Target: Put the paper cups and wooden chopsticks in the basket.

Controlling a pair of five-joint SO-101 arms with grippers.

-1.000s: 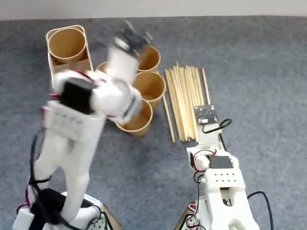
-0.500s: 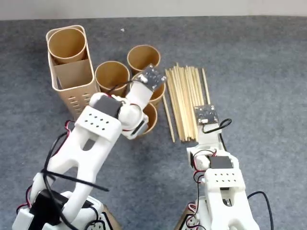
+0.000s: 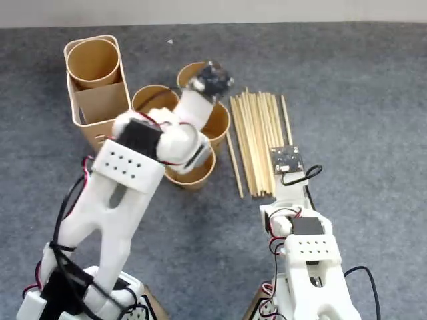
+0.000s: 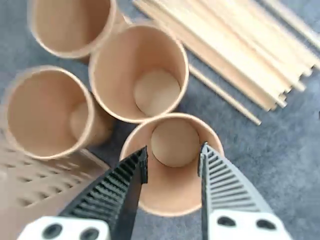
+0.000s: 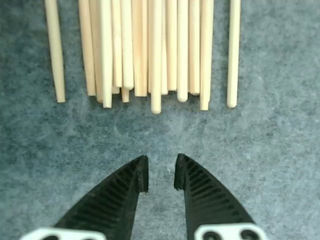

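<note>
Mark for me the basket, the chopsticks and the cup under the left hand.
Basket (image 3: 90, 132), high view, perforated front wall.
Chopsticks (image 3: 257, 140), high view, middle of the bundle.
Cup (image 4: 172, 145), left wrist view, inside bottom.

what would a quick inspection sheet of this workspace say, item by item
surface: grey mat, flat
job's things: one paper cup in the basket; four loose cups on the mat beside it; chopsticks bundled to their right
clutter: nothing seen
claws: left claw open, above one of the loose cups; right claw narrowly open, empty, short of the chopstick ends
cables: black cable looped on the right arm; red wires on the left arm
surroundings: pale strip along the far edge
</note>
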